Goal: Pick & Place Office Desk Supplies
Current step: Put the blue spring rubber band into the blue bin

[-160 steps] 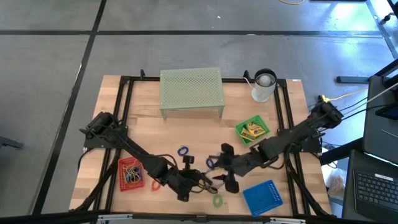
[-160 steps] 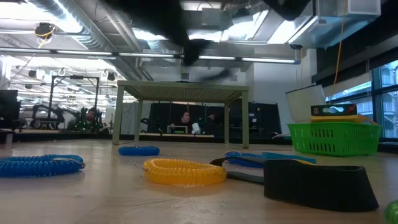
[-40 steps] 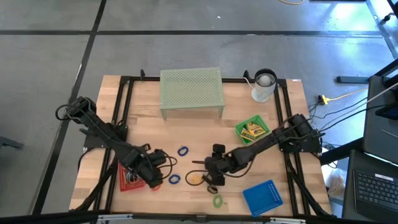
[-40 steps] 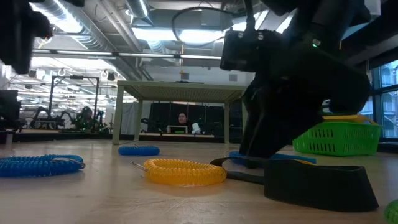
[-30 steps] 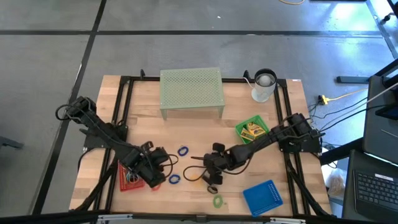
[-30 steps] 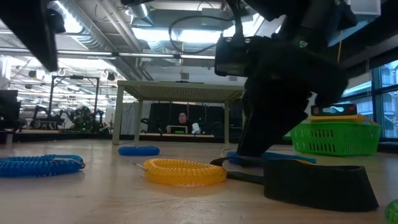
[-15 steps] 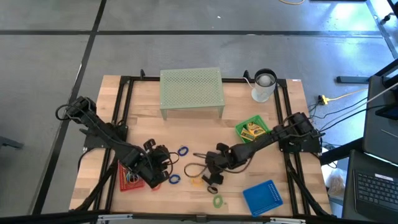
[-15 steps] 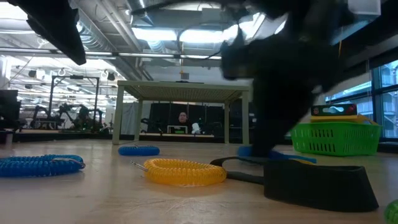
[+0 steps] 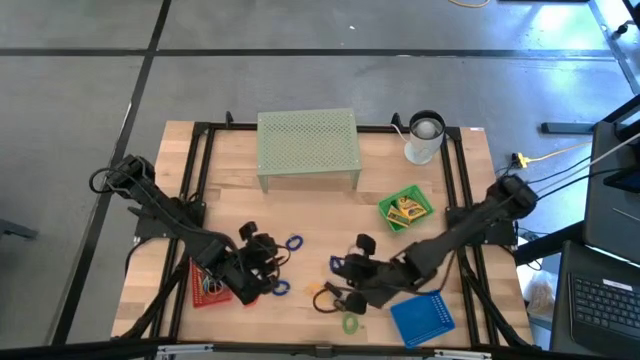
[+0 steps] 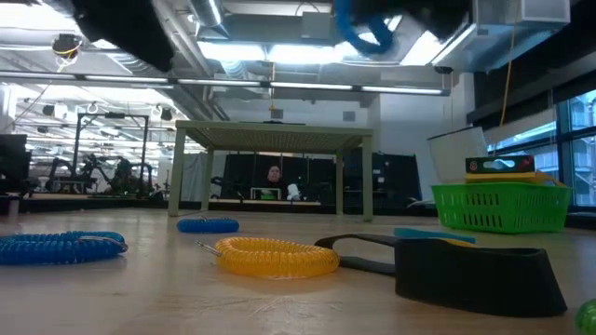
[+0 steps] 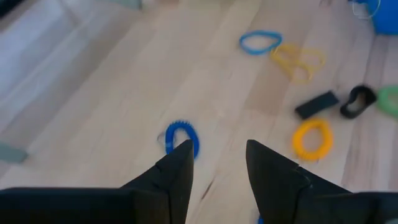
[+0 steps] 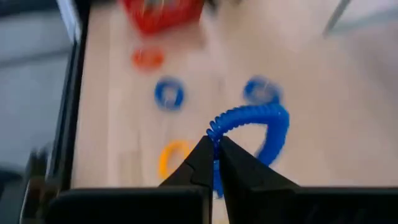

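My right gripper (image 9: 341,265) is shut on a blue coil ring (image 12: 256,122) and holds it above the middle of the table; in the low view that ring (image 10: 367,28) shows high up. A yellow coil ring (image 9: 325,293), a green ring (image 9: 350,323) and two blue rings (image 9: 293,243) (image 9: 280,288) lie flat on the wood. My left gripper (image 9: 268,252) hovers open beside the red tray (image 9: 206,281), above a blue ring (image 11: 181,135), touching nothing. Black clips (image 11: 317,104) lie near the yellow ring (image 11: 311,138). My right gripper pinches one spot of the blue coil ring's loop (image 12: 216,132) between its two fingertips (image 12: 202,155). The fingers slant downward, coming from the table's right. The ring is lifted clear of the table, and the rest of its loop arches beyond the fingertips.
A pale green mesh riser (image 9: 307,146) stands at the back, a cup (image 9: 424,137) at the back right. A green tray (image 9: 405,209) with yellow items sits on the right, a blue tray (image 9: 421,318) at the near right. A black block (image 10: 480,275) lies close to the low camera.
My right gripper has risen from the table toward the near right with the blue coil ring, which has been lifted clear of the wood. My left gripper has turned and moved above the blue rings.
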Robot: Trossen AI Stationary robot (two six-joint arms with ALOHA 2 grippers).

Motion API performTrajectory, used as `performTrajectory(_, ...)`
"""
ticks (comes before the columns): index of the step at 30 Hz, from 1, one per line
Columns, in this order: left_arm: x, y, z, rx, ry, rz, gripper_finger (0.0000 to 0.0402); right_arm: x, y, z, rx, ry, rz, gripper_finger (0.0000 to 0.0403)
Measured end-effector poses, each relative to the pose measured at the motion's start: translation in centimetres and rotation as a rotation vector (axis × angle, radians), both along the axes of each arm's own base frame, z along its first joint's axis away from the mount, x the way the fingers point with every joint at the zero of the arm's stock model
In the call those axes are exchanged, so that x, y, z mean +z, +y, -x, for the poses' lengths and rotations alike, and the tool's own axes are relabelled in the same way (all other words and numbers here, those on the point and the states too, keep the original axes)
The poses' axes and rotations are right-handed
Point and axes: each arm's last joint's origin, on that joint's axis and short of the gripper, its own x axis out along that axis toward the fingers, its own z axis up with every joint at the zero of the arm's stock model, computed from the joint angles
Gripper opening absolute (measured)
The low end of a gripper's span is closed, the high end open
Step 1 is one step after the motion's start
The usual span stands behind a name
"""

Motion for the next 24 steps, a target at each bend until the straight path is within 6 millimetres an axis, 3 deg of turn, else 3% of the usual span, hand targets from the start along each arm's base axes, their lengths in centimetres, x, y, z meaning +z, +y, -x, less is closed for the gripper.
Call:
performTrajectory(3, 0.3, -0.2, -0.4, -0.012, -0.058, -0.023, 0.0141, 2.1, 1.2, 0.7, -0.011, -0.112, 0.030, 0.0014)
performTrajectory(12, 1.5, -0.9, -1.8, -0.098, -0.194, -0.077, 0.0141, 5.1, 4.2, 2.0, 0.086, -0.216, 0.042, 0.0015)
performTrajectory(18, 1.7, -1.1, -2.1, -0.130, -0.207, -0.089, 0.0141, 5.2, 6.1, 3.3, 0.172, -0.116, -0.280, 0.0015)
performTrajectory(24, 1.7, -1.1, -2.1, -0.126, -0.210, -0.094, 0.0141, 4.1, 7.3, 5.8, 0.086, 0.076, -0.469, 0.0015)
